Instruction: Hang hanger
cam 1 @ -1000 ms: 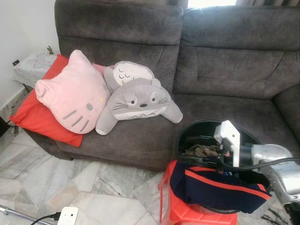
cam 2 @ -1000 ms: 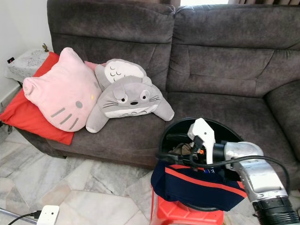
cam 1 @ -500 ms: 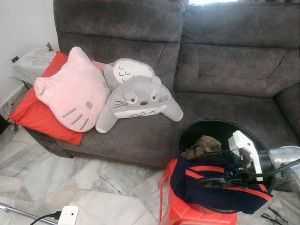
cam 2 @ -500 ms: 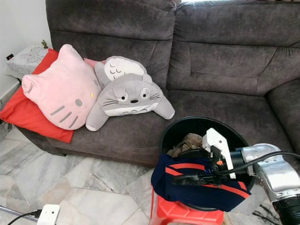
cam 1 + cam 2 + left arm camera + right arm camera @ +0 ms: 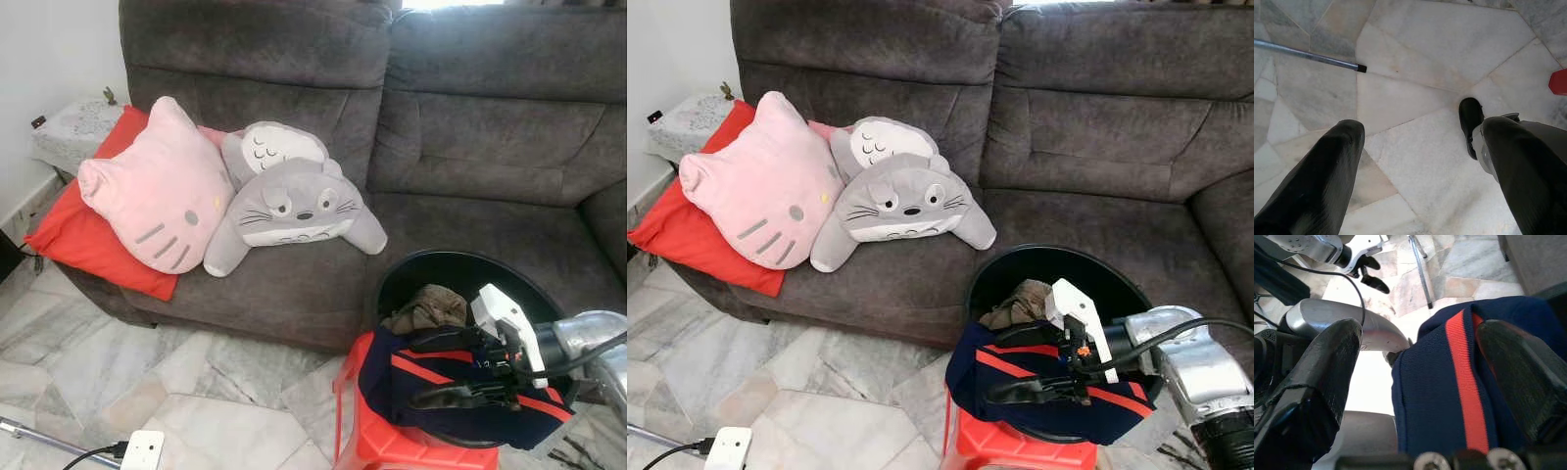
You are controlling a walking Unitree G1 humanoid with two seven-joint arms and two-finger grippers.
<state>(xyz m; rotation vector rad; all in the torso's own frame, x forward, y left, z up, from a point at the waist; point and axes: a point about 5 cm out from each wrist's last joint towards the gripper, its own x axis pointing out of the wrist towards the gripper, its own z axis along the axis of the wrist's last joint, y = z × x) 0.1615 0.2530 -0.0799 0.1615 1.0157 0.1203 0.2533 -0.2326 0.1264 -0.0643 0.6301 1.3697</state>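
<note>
A black basket stands on a red stool in front of the sofa. A navy garment with a red stripe is draped over its near rim, and a brown cloth lies inside. My right gripper is open, one finger above the garment and one in front of it, with the fabric between the fingers. My left gripper hangs open over the marble floor, holding nothing. I see no hanger.
A grey sofa carries a pink cat cushion, a grey plush and a red cushion. On the marble floor lies a metal rod. A small side table stands at the left.
My right gripper has drawn back from inside the basket toward its near rim and spread its fingers about the navy garment. The camera has shifted slightly.
</note>
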